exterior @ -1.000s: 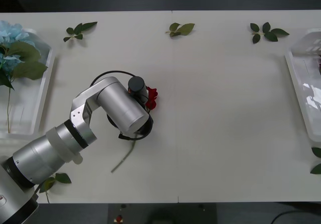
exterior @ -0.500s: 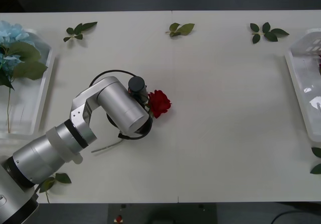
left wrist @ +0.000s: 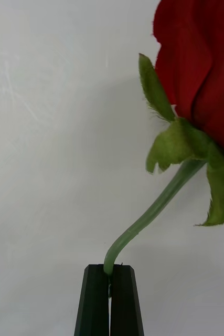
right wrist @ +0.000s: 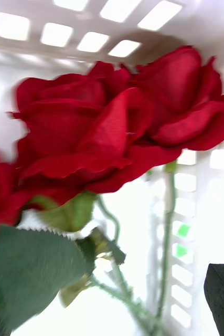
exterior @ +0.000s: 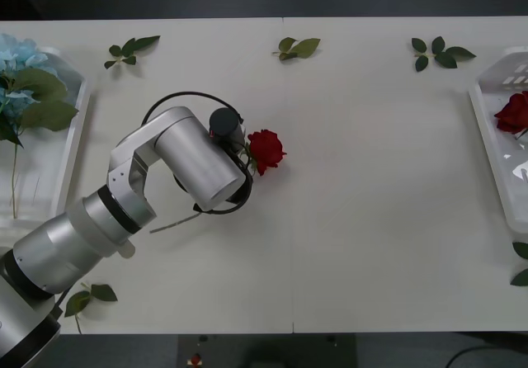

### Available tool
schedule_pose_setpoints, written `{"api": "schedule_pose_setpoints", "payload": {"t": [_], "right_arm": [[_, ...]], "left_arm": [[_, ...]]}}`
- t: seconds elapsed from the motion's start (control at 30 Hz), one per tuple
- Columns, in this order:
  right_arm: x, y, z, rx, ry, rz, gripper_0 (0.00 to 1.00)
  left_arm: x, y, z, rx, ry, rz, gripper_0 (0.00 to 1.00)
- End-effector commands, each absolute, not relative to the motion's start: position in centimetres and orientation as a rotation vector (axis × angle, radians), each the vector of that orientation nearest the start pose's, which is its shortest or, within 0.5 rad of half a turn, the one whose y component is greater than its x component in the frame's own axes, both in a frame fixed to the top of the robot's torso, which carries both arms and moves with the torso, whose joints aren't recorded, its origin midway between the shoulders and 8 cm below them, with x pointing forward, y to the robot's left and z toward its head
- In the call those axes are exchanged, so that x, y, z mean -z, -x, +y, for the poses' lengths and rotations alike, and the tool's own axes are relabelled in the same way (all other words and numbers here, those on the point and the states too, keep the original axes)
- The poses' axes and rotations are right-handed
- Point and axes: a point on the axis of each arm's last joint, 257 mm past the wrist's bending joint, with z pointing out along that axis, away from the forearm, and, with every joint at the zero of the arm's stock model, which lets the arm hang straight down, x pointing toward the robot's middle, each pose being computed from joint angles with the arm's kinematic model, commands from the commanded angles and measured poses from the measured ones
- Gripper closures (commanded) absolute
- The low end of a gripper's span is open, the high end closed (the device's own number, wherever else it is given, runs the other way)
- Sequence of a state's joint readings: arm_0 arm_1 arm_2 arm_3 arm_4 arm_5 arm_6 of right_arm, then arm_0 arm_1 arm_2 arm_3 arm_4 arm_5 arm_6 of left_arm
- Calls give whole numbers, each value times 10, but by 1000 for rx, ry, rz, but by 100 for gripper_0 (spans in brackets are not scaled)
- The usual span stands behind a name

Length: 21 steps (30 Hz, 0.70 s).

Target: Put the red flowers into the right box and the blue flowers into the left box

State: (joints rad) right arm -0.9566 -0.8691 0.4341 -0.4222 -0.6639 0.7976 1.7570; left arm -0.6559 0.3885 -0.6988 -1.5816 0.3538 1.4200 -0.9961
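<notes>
The left gripper (left wrist: 110,294) is pressed together on the stem of a rose (exterior: 266,149) at mid-table, left of centre. The pinch sits at the fingertips only, on a thin curved stem; the bloom could swing or slip out in transit toward the right box (exterior: 495,137) at the right edge. Roses (right wrist: 117,131) already lie in that box, close under the right gripper, whose fingers are open

Rose lifting and swinging out
The left tool (left wrist: 110,296) is carrying its rose (exterior: 266,149) up-bench, while red flowers (exterior: 513,112) are appearing in the right box (exterior: 495,149).
</notes>
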Motion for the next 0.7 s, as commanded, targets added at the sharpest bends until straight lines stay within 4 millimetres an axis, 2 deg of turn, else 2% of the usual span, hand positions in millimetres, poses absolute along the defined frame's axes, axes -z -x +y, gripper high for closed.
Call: {"api": "schedule_pose_setpoints", "payload": {"t": [0.03,0.2,0.27,0.33,0.37,0.43,0.5,0.53,0.7], "right_arm": [[166,-578,-613,576,125,2495,0],[157,-578,-557,325,300,2533,0],[151,-579,-526,195,377,2523,0],[149,-579,-504,102,420,2516,0],[145,-579,-480,-27,433,2492,0],[147,-574,-458,-165,441,2469,0],[152,-567,-427,-341,458,2424,0],[152,-565,-419,-378,467,2409,0],[152,-544,-346,-676,533,2292,0]], "left_arm": [[264,-504,84,9,-424,2511,100],[244,-499,88,162,-475,2504,100],[232,-496,92,244,-494,2491,100],[224,-495,94,297,-504,2477,100],[218,-494,97,340,-509,2465,100],[210,-493,98,384,-523,2447,100],[200,-492,99,452,-536,2423,100],[197,-491,99,470,-538,2416,100],[167,-483,85,697,-568,2328,100]]}}
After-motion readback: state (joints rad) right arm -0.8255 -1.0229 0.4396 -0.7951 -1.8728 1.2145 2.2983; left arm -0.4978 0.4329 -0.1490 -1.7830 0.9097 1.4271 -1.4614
